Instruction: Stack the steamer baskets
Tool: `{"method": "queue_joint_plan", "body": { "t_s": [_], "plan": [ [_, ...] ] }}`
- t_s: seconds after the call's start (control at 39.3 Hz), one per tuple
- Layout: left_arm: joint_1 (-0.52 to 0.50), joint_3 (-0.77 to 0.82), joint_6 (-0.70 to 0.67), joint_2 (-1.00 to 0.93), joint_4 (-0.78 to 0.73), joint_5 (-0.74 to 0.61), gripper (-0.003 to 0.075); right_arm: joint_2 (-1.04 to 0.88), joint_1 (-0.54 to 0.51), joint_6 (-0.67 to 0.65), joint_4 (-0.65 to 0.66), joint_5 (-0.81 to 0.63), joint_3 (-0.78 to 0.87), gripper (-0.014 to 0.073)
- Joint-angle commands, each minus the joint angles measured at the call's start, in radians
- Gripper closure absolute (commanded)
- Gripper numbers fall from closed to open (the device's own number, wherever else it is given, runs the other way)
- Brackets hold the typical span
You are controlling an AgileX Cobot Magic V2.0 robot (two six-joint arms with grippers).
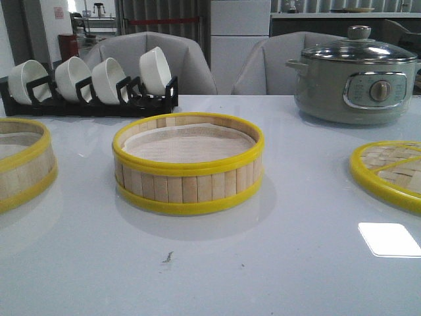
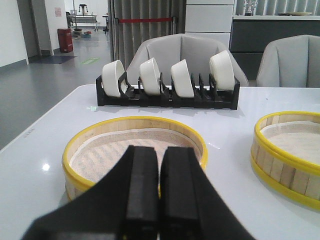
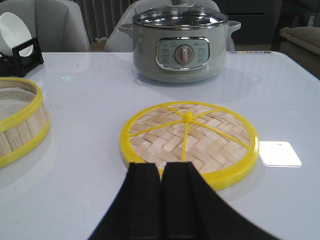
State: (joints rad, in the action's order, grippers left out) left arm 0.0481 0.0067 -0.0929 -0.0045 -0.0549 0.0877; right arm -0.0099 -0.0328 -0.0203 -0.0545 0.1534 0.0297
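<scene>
While I wait with both my arms pulled back, the big smooth white table (image 1: 217, 270) stretches out in front of me. At its far right corner sits a round grey-green electric cooking pot (image 1: 355, 82) with a shiny glass lid and a dial on the front. Along the far left edge stands a long black dish rack (image 1: 92, 99) holding four white bowls (image 1: 156, 71) tipped on their sides.

The round bamboo steamer basket with yellow rims and a white liner (image 1: 188, 164) sits in the middle of the table, upright and all alone, with nothing stacked on it. A second round bamboo steamer basket with yellow rims (image 1: 23, 164) sits well apart from it at the left edge of the front view, only partly seen. In my left wrist view this second basket lies just past my fingers. On the right lies a flat round woven bamboo lid with a yellow rim and yellow spokes (image 1: 389, 172), flat on the table, near the pot.

My left gripper (image 2: 159, 200) is a pair of black fingers pressed together, holding nothing. My right gripper (image 3: 161, 200) looks the same, fingers closed tight with nothing between them, just in front of the lid.

A small bright white patch of light (image 1: 389, 238) shines on the table by the lid.
</scene>
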Motion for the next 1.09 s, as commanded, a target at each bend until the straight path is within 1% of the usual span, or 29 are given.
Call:
{"method": "queue_joint_plan", "body": {
  "t_s": [0.0, 0.13, 0.23, 0.28, 0.36, 0.46, 0.59, 0.71, 0.79, 0.84, 0.92, 0.99, 1.07],
  "plan": [
    [0.008, 0.0, -0.005, -0.013, 0.006, -0.088, 0.0625, -0.021, 0.0, 0.007, 0.005, -0.092, -0.014, 0.0541],
    [0.008, 0.0, -0.005, -0.013, 0.006, -0.088, 0.0625, -0.021, 0.0, 0.007, 0.005, -0.092, -0.014, 0.0541],
    [0.008, -0.014, -0.005, -0.013, 0.042, -0.088, 0.0625, -0.021, 0.0, 0.007, 0.005, -0.092, -0.014, 0.0541],
    [0.008, -0.039, -0.005, -0.003, 0.043, -0.088, 0.0625, -0.021, 0.0, 0.007, 0.005, -0.092, -0.014, 0.0541],
    [0.008, -0.125, -0.005, 0.047, 0.055, -0.058, 0.0625, -0.021, 0.0, 0.007, 0.005, -0.092, -0.014, 0.0541],
    [0.008, -0.312, -0.005, 0.171, 0.044, 0.064, 0.0625, -0.021, 0.0, 0.007, 0.005, -0.092, -0.014, 0.0541],
    [0.008, -0.609, -0.005, 0.38, -0.012, 0.277, 0.0625, -0.021, 0.0, 0.007, 0.005, -0.092, -0.014, 0.0541],
    [0.008, -0.936, 0.002, 0.602, -0.057, 0.53, 0.0625, -0.021, 0.0, 0.007, 0.005, -0.092, -0.014, 0.0541],
    [0.008, -1.073, 0.039, 0.701, -0.061, 0.635, 0.0625, -0.021, 0.0, 0.007, 0.005, -0.092, -0.014, 0.0541],
    [0.008, -1.132, 0.071, 0.747, -0.061, 0.685, 0.0625, -0.021, 0.0, 0.007, 0.005, -0.092, -0.014, 0.0541],
    [0.008, -1.182, 0.103, 0.796, -0.061, 0.744, 0.0625, -0.021, 0.0, 0.007, 0.005, -0.092, -0.014, 0.0541],
    [0.008, -1.186, 0.104, 0.817, -0.061, 0.779, 0.0625, -0.021, 0.0, 0.007, 0.005, -0.092, -0.014, 0.0541],
    [0.008, -1.167, 0.104, 0.819, -0.059, 0.774, 0.0625, -0.021, 0.0, 0.007, 0.005, -0.092, -0.014, 0.0541]
  ]
}}
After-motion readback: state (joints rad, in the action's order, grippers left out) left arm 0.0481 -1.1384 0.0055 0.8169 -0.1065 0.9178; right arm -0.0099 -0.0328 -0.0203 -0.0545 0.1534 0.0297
